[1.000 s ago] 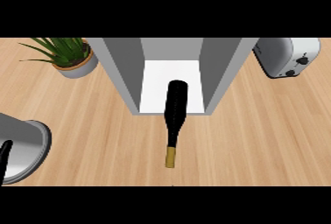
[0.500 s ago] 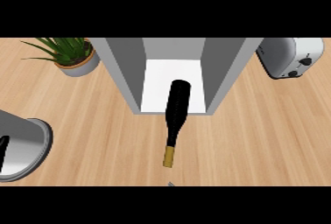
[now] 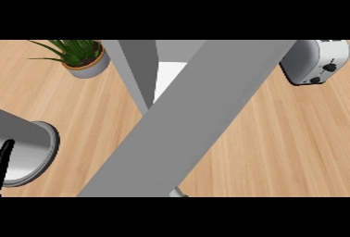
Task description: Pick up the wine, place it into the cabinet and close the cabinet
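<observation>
Grey band (image 3: 191,120): we see one broad grey band crossing the head view on a slant, from the lower edge left of centre up to the top edge right of centre. It fills the middle of the view, and we cannot tell what it is.

Hands: neither black hand shows – the grey band runs out past the top edge – so we cannot tell whether any fingers are apart, together or clamped on something.

Wine bottle: we cannot see it. The grey band covers the middle of the counter and most of the cabinet's opening, so we cannot place the bottle.

Open grey cabinet (image 3: 137,69): we see its slanted left wall at top centre, and beside it a narrow strip of white inner floor (image 3: 169,76). The grey band hides the rest.

Light wooden counter top (image 3: 287,139): it shows bare planks on both sides of the grey band.

Green spiky plant in a round grey pot with a tan rim (image 3: 85,65): it stands at upper left, near the cabinet's left wall but apart from it.

Silver toaster with black knobs (image 3: 315,62): it stands at upper right, partly cut by the view's right edge and close to the cabinet.

Round silver metal pot (image 3: 31,155): it sits at the left edge, with a black handle (image 3: 5,159) across it.
</observation>
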You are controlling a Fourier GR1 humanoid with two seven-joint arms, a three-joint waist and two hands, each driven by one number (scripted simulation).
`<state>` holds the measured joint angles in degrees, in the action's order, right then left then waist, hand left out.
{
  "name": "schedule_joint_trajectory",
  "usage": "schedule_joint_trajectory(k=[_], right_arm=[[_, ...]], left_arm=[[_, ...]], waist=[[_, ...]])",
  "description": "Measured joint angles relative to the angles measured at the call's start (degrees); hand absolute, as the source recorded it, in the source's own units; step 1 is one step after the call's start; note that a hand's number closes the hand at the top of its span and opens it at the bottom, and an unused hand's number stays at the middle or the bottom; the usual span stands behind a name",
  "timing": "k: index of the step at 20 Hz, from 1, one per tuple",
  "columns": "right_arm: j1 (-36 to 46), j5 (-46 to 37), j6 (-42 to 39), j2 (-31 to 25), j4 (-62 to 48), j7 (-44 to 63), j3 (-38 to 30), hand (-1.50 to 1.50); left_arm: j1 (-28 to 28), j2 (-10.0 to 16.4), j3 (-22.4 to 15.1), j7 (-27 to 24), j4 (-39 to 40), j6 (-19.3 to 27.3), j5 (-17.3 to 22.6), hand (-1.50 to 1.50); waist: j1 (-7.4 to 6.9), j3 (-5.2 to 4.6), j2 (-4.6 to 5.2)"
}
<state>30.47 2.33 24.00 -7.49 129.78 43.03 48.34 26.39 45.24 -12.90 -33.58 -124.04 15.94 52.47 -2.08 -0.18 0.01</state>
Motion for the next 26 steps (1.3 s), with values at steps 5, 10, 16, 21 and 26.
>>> schedule_joint_trajectory(k=[5,10,16,21,26], right_arm=[[14.42,5.45,4.07,5.02,-12.3,-1.81,-4.07,1.5],[26.49,10.7,4.21,6.72,-24.62,-4.17,-11.06,1.5],[34.78,8.58,0.54,7.5,-38.15,-8.89,-15.69,1.5],[36.82,9.78,-4.51,7.26,-48.43,-15.69,-21.37,1.5],[37.84,11.55,-9.49,7.54,-53.79,-19.67,-24.1,1.5]], left_arm=[[-2.81,-1.31,0.52,1.44,2.18,0.11,0.37,-1.5],[-2.98,-2.27,0.75,2.41,1.88,0.59,-0.42,-1.5],[-3.92,-3.94,1.15,3.02,3.35,0.61,-1.5,-1.5],[-4.13,-4.36,2.88,4.25,3.36,-0.37,-1.3,-1.5],[-4.0,-5.35,3.25,5.17,3.1,-0.19,-2.55,-1.5]], waist=[[-0.05,0.08,0.16],[-0.12,0.09,0.14],[0.54,0.05,0.11],[0.46,-0.02,-0.02],[0.36,-0.38,-0.72]])
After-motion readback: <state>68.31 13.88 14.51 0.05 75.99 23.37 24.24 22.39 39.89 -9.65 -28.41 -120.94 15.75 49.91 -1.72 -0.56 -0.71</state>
